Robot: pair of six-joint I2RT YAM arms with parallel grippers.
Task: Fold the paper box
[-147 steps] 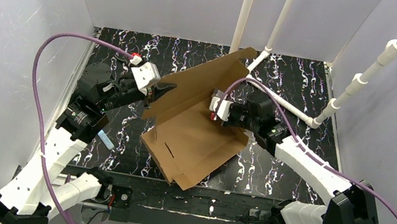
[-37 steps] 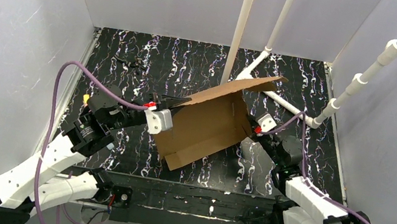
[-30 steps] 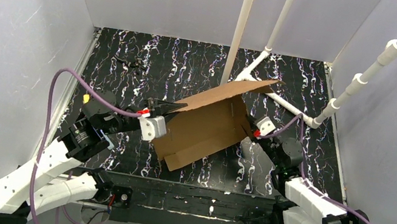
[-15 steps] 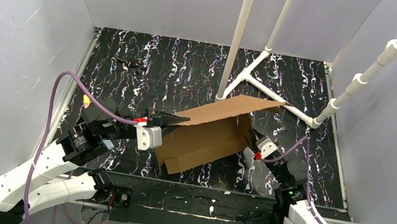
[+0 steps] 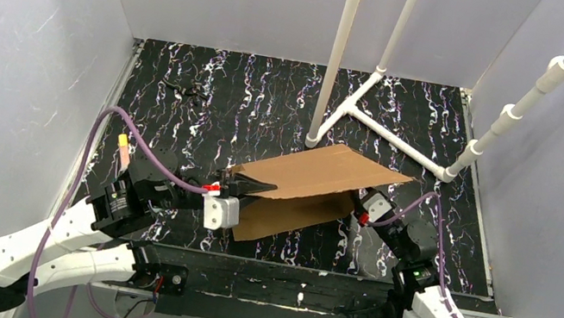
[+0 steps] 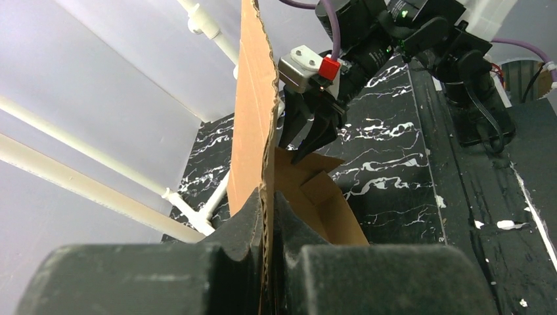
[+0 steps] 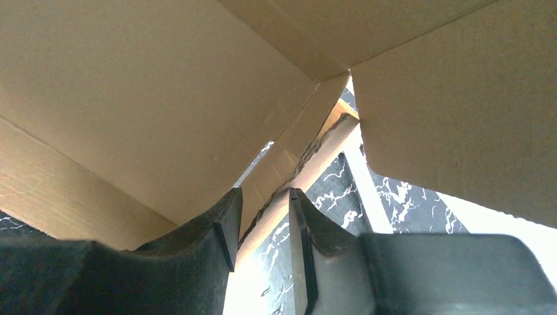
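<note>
Left hand (image 5: pixel 252 186) grips the box (image 5: pixel 329 167) by its lid, now lowered almost flat at frame centre; we near closing it; right hand (image 5: pixel 360 203) open.

The box (image 5: pixel 320 170) is lying across the middle of the top view, over the table (image 5: pixel 187 81), its upper panel hanging above a lower one. The left gripper (image 5: pixel 249 186) is pinching the box's left corner. The right gripper (image 7: pixel 264 197) is sitting under the right end, fingers straddling a flap edge. Pipes (image 5: pixel 336 55) are standing behind.
</note>
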